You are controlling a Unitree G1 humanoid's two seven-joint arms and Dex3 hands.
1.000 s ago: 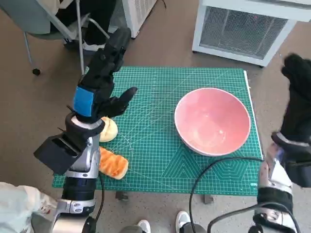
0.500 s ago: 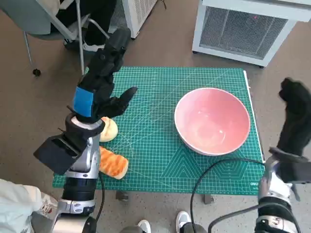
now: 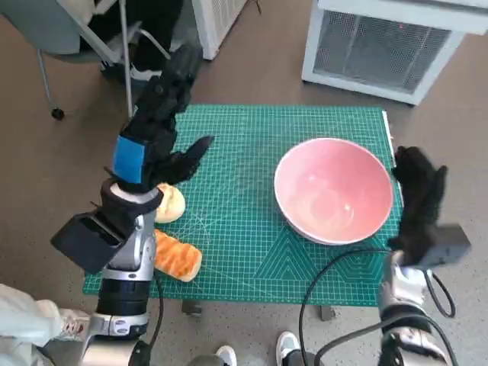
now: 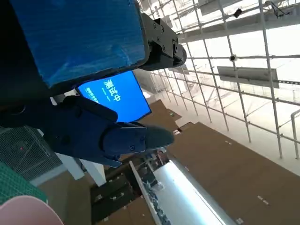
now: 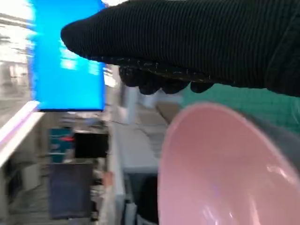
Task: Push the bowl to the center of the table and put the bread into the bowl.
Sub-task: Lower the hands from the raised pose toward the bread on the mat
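The right hand (image 3: 418, 200), in ribbed black knit, hangs just beside the bowl's right rim, holding nothing; whether it touches is unclear. The left hand (image 3: 156, 130), hard black with glossy blue tape, is raised with fingers spread, empty. One smooth, round pink bowl (image 3: 333, 190) sits right of centre on the green gridded mat (image 3: 236, 191) covering the table. Two bread pieces lie at the left edge: a pale round bun (image 3: 171, 203) and a golden crusty loaf (image 3: 177, 257).
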